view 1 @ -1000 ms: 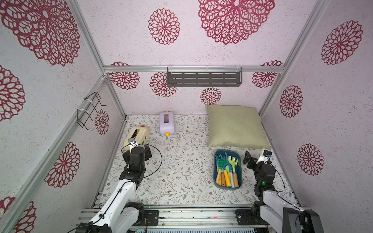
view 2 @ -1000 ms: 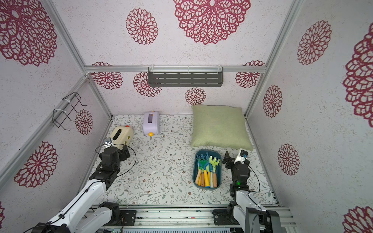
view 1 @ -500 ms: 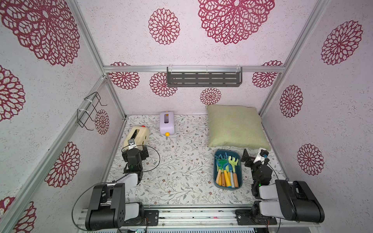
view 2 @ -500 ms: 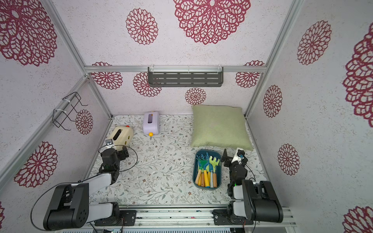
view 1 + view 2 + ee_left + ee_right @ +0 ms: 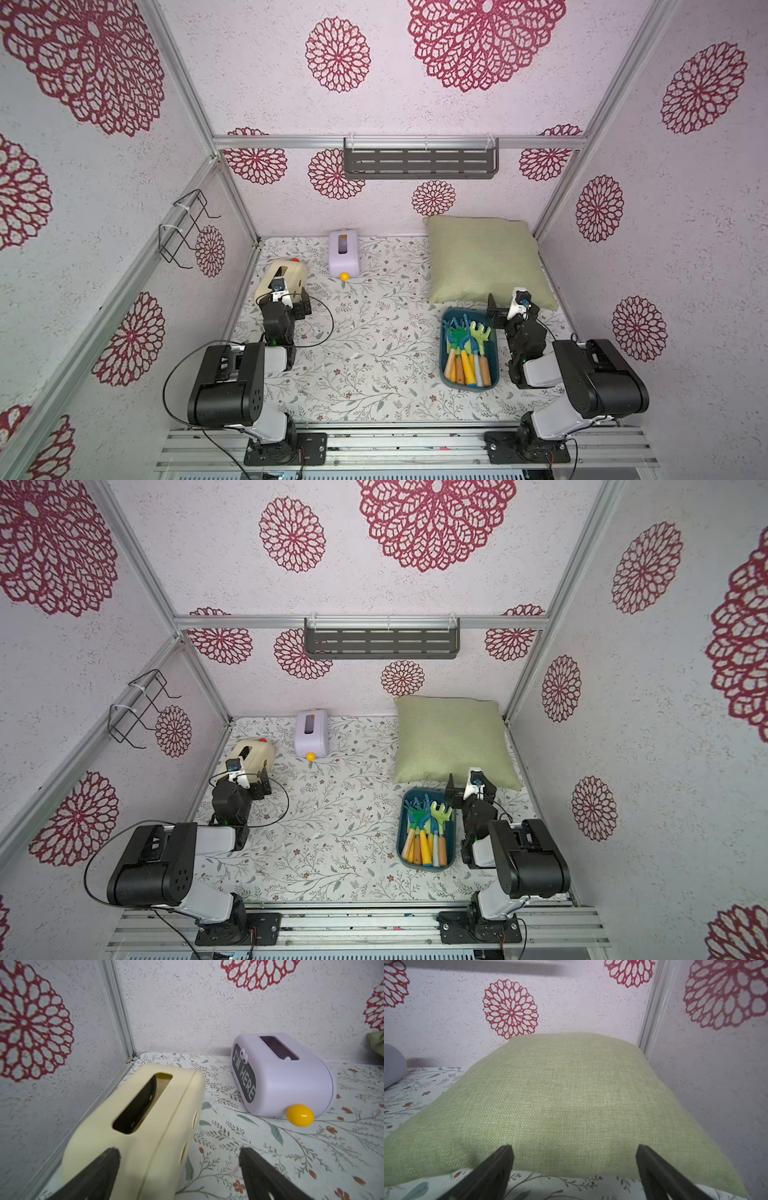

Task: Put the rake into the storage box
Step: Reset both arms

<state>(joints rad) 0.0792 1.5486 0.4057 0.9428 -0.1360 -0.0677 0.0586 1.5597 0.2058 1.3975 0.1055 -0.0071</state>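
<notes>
The storage box point(image 5: 495, 357) point(image 5: 400, 833), a shallow teal tub, lies on the floral mat at the front right. Several toy garden tools lie inside it, among them a rake with a lime-green toothed head point(image 5: 480, 331) point(image 5: 440, 811). My right gripper point(image 5: 509, 305) point(image 5: 469, 789) point(image 5: 574, 1148) sits just right of the box's far end, open and empty, facing the cushion. Across the mat, my left gripper point(image 5: 291, 299) point(image 5: 255, 783) point(image 5: 177, 1151) is open and empty close to the cream box. Neither wrist view shows the rake or the storage box.
A green cushion point(image 5: 484, 257) point(image 5: 560, 1095) fills the back right corner. The cream slotted box point(image 5: 286, 276) point(image 5: 145, 1115) lies along the left wall, with a lilac one point(image 5: 343, 255) point(image 5: 291, 1088) at the back. A grey shelf point(image 5: 419, 162) and a wire rack point(image 5: 183, 228) hang on the walls.
Both arms have reached toward the back wall, and the grippers have moved forward a little. Both stay open and empty. The tools in the box have not moved.
</notes>
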